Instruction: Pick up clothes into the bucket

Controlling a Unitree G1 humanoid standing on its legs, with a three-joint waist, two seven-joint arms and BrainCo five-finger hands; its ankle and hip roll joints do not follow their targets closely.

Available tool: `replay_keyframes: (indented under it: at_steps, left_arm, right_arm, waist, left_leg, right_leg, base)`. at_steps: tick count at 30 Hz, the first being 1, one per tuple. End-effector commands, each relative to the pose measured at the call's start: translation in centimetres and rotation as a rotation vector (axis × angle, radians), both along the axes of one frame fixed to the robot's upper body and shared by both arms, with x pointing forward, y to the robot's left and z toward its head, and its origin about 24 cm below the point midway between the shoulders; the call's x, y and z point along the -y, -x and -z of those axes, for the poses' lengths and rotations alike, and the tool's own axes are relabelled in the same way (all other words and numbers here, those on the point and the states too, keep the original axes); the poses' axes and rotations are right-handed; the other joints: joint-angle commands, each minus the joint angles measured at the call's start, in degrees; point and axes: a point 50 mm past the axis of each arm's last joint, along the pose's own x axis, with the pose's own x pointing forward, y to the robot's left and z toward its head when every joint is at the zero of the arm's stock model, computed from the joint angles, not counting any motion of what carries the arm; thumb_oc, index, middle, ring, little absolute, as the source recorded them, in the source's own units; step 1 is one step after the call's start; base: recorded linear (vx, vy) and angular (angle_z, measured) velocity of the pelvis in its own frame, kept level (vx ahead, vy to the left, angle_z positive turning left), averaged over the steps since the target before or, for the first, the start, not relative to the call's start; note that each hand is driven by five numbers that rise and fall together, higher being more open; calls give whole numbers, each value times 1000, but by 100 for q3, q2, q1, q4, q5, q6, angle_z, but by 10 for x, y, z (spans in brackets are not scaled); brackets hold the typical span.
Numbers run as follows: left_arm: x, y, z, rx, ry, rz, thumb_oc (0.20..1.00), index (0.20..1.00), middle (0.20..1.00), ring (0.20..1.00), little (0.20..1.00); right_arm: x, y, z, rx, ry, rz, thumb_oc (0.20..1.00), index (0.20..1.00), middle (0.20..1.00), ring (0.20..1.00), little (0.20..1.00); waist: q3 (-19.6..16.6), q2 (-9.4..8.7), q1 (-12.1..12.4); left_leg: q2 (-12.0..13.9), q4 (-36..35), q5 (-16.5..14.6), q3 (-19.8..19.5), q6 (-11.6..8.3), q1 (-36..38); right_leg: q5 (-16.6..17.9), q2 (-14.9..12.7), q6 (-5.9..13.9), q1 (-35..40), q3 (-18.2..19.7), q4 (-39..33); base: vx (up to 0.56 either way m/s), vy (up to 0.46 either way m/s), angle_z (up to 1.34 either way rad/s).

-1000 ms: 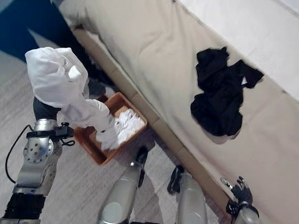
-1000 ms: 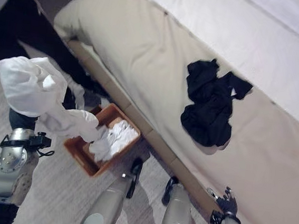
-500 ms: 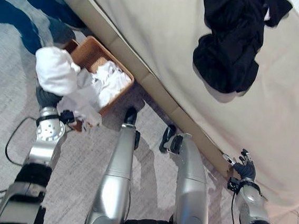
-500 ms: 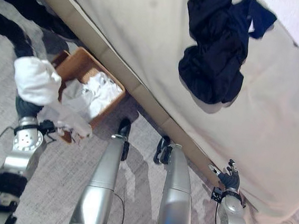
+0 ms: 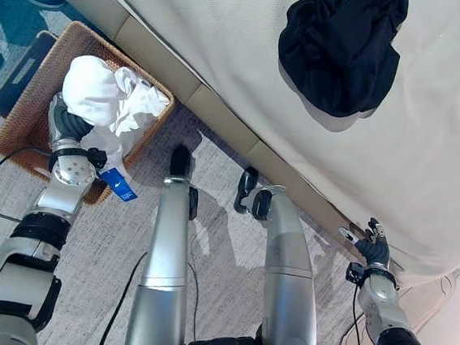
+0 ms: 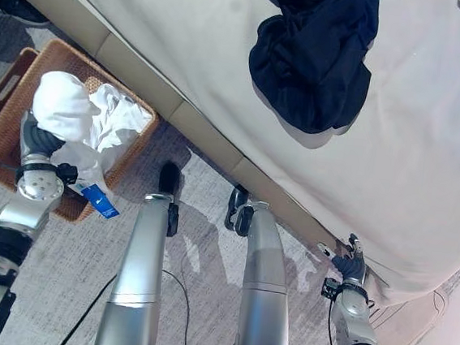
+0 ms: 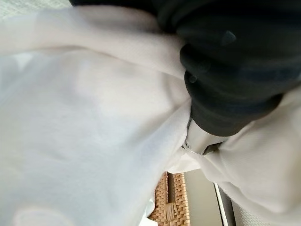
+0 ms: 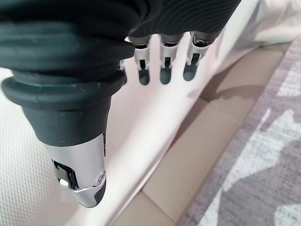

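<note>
A brown wicker basket (image 5: 30, 111) stands on the carpet against the bed's base, at my left. A bundled white garment (image 5: 99, 95) lies in it, draped over my left hand (image 5: 67, 127), whose dark cover pokes out beneath the cloth. In the left wrist view the white cloth (image 7: 84, 122) wraps round that hand. A blue tag (image 5: 119, 185) hangs over the basket's near rim. A black garment (image 5: 340, 44) lies crumpled on the bed's beige cover. My right hand (image 5: 369, 249) is low at the right by the bed's edge, its fingers (image 8: 164, 61) straight and holding nothing.
The bed (image 5: 227, 34) runs diagonally across the upper view, with beige base panels (image 5: 219, 118) along its lower edge. Grey patterned carpet (image 5: 116, 251) covers the floor in front. A dark flat piece (image 5: 24, 71) lies at the basket's far side.
The camera has tilted down and shifted. My left hand has come down with the white garment from above the basket into it. The right hand has stayed by the bed's edge.
</note>
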Motion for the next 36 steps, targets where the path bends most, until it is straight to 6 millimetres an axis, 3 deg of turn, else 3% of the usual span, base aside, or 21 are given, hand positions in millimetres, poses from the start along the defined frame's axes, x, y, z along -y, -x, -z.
replay_keyframes:
  at_steps: [1, 7, 8, 9, 10, 11, 13, 14, 15, 22, 31, 34, 35, 36]
  left_arm:
    - [-19, 15, -25, 99, -99, -74, 200, 200, 200, 200, 200]
    - [-27, 19, -24, 3, -209, -73, 200, 200, 200, 200, 200]
    - [-34, 20, -21, -61, -243, -94, 391, 391, 391, 391, 391]
    - [-39, 20, -19, -100, -262, -114, 495, 495, 495, 495, 495]
    - [-42, 20, -16, -136, -272, -126, 269, 269, 269, 269, 269]
    - [-45, 20, -14, -161, -275, -136, 225, 225, 225, 225, 225]
    - [-50, 22, -13, -202, -290, -161, 501, 501, 501, 501, 501]
    - [-55, 23, -12, -239, -310, -185, 953, 953, 953, 953, 953]
    - [-58, 24, -12, -266, -334, -199, 1000, 1000, 1000, 1000, 1000]
    - [-68, 27, -15, -375, -499, -249, 1000, 1000, 1000, 1000, 1000]
    - [-75, 33, -14, -451, -557, -274, 1000, 1000, 1000, 1000, 1000]
    - [-73, 35, -13, -421, -533, -272, 1000, 1000, 1000, 1000, 1000]
    - [-59, 34, -9, -286, -416, -226, 1000, 1000, 1000, 1000, 1000]
    - [-60, 35, -8, -288, -413, -228, 1000, 1000, 1000, 1000, 1000]
  right_arm:
    - [23, 17, -3, 19, 25, 86, 1000, 1000, 1000, 1000, 1000]
    - [26, 13, -6, 23, 31, 65, 1000, 1000, 1000, 1000, 1000]
    - [26, 10, -9, 28, 30, 51, 1000, 1000, 1000, 1000, 1000]
    - [26, 8, -10, 26, 31, 45, 1000, 1000, 1000, 1000, 1000]
    - [27, 6, -11, 27, 29, 39, 1000, 1000, 1000, 1000, 1000]
    - [26, 5, -12, 30, 22, 37, 1000, 1000, 1000, 1000, 1000]
    - [27, 2, -14, 34, 18, 34, 1000, 1000, 1000, 1000, 1000]
    - [28, 2, -15, 32, 14, 40, 1000, 1000, 1000, 1000, 1000]
    - [28, 1, -16, 35, 10, 37, 1000, 1000, 1000, 1000, 1000]
    - [32, -3, -22, 61, 7, 31, 1000, 1000, 1000, 1000, 1000]
    - [30, -4, -22, 39, 9, 4, 1000, 1000, 1000, 1000, 1000]
    - [29, -5, -21, 40, 8, -3, 1000, 1000, 1000, 1000, 1000]
    - [26, -4, -20, 47, -7, 10, 1000, 1000, 1000, 1000, 1000]
    - [26, -4, -20, 46, -4, 8, 1000, 1000, 1000, 1000, 1000]
  waist:
    - [-122, 10, 119]
    - [-122, 40, 124]
    - [-122, 34, 115]
    - [-122, 23, 106]
    - [-122, 16, 103]
    - [-122, 12, 94]
    - [-122, -4, 91]
    - [-122, -8, 84]
    - [-122, -6, 89]
    - [-122, 9, 84]
    - [-122, 107, 116]
    - [-122, 135, 137]
    - [-122, 199, 221]
    - [-122, 203, 202]
  left_leg:
    - [3, -48, -511, 57, 204, 488]
    - [29, -254, -426, 63, 204, 556]
    - [41, -330, -389, 60, 202, 568]
    - [49, -352, -377, 64, 199, 573]
    - [57, -382, -359, 63, 195, 572]
    - [76, -413, -349, 72, 200, 569]
    - [92, -434, -329, 70, 201, 550]
    - [98, -441, -321, 70, 202, 545]
    - [104, -453, -315, 69, 199, 551]
    - [133, -456, -317, 109, 204, 569]
    - [128, -527, -304, 171, 214, 660]
    - [128, -619, -281, 185, 217, 750]
    - [116, -748, -257, 190, 225, 902]
    - [117, -757, -254, 189, 225, 919]
  right_leg:
    - [538, -107, 374, 268, 126, -813]
    - [650, -109, 384, 364, 125, -1064]
    - [701, -100, 391, 376, 129, -1151]
    - [725, -99, 395, 382, 125, -1185]
    - [755, -90, 392, 389, 130, -1247]
    - [780, -82, 400, 395, 127, -1282]
    - [814, -75, 406, 394, 127, -1330]
    - [823, -74, 411, 393, 125, -1344]
    - [820, -77, 408, 402, 122, -1368]
    - [830, -58, 416, 396, 151, -1356]
    - [848, -66, 427, 465, 187, -1394]
    - [854, -70, 434, 534, 191, -1446]
    - [855, -86, 443, 650, 192, -1515]
    - [858, -84, 443, 667, 190, -1525]
  base:
    - [0, 0, 0]
    - [0, 0, 0]
    - [-30, 20, -1]
    - [-28, 21, -3]
    - [-21, 16, -4]
    - [-18, 11, -4]
    - [-12, 7, -3]
    - [0, 0, 0]
    - [0, 0, 0]
    - [0, 3, 0]
    - [-2, 4, -3]
    - [0, 0, 0]
    - [0, 0, 0]
    - [18, -31, 1]
